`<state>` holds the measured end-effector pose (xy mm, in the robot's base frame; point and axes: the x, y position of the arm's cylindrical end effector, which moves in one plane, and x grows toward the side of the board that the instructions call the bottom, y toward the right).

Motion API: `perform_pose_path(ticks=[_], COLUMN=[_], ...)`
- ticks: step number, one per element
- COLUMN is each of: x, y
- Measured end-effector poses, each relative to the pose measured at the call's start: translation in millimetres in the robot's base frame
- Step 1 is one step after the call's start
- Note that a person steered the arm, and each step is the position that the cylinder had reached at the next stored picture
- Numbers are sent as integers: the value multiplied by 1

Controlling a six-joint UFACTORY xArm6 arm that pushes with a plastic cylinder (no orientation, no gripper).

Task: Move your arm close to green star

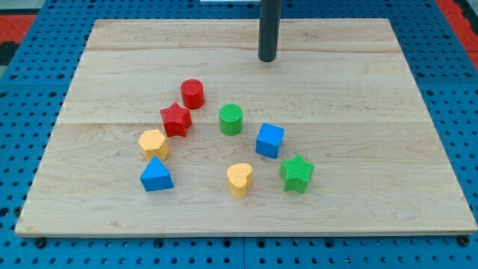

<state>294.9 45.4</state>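
Camera view is showing a pale wooden board [246, 217] lying on a blue pegboard [22, 112]. My tip [267, 59] is resting near the board's top edge; the rod is carrying no fingers, so there is nothing to open or close.

Taking the green star [297, 173] as landmark: my tip is sitting well apart from it, toward the view's top. The blue cube [269, 140] is sitting just beside the star, up and left. The yellow heart [240, 179] is lying near its left. The blue triangular block [156, 175] is lying farther left. The yellow hexagonal block [153, 143], red star [175, 119], green cylinder [231, 119] and red cylinder [193, 94] are spreading up-left.
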Motion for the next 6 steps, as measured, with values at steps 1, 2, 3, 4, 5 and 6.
perform_pose_path(ticks=[1, 2, 3, 4, 5, 6], x=[0, -1, 60, 143, 230, 310], y=[0, 12, 53, 127, 153, 145])
